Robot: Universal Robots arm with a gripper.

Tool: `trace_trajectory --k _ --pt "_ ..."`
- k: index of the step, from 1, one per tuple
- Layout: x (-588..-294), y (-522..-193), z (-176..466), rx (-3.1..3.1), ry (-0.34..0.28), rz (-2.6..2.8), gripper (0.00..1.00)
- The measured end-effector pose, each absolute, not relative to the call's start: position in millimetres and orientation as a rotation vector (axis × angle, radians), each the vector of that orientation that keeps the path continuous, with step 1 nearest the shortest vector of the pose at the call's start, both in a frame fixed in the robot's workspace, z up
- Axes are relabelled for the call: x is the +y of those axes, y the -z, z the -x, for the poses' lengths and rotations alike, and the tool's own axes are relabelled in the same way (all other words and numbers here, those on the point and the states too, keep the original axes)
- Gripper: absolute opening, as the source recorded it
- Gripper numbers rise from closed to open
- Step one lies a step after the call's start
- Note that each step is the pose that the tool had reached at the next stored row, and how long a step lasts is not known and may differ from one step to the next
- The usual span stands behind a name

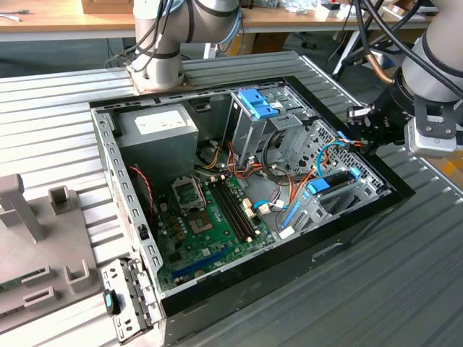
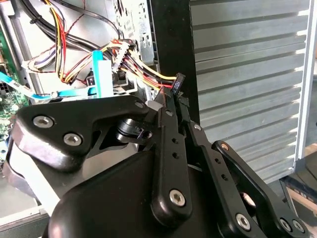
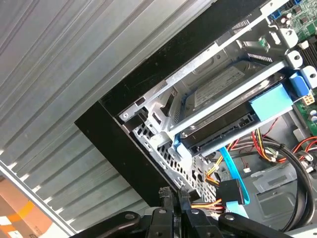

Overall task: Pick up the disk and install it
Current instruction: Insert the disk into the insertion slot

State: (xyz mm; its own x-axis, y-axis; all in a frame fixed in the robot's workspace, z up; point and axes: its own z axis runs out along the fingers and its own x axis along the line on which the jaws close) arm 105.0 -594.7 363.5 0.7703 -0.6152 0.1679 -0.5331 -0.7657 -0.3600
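The tool [image 2: 173, 96] is closed, seemingly pinching a small black wire plug [image 2: 179, 82], while just beyond its tips the disk [image 3: 218, 88] already sits on blue rails inside the drive cage [image 3: 168, 153], so only cabling seems left.

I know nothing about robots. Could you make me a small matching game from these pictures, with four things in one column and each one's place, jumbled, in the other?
Things:
1. disk
2. gripper
3. grey box
4. circuit board

Places:
A. flat on the floor of the case, green
B. in the metal bay, between blue rails
C. at the case's black rim, beside the bay
D. in a corner of the case, bearing a white label

Pairs: 1-B, 2-C, 3-D, 4-A
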Motion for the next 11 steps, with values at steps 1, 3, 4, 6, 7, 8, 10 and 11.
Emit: trace_trajectory --k 1,3,4,6,7,8,10,11 --pt "-594.7 -363.5 -105.0 0.889 0.401 2.673 0.16" --pt "-594.7 -363.4 -104.9 0.939 0.409 2.661 0.16" --pt "-594.7 -363.5 -104.9 0.986 0.417 2.648 0.16" --pt "-594.7 -363.4 -104.9 1.045 0.426 2.63 0.16" --pt "-594.7 -363.4 -104.9 1.065 0.43 2.624 0.16" --pt "-594.6 -363.4 -105.0 1.102 0.436 2.612 0.16" --pt "-594.7 -363.4 -104.7 1.178 0.448 2.587 0.16" --pt "-594.7 -363.5 -104.6 1.205 0.452 2.577 0.16"
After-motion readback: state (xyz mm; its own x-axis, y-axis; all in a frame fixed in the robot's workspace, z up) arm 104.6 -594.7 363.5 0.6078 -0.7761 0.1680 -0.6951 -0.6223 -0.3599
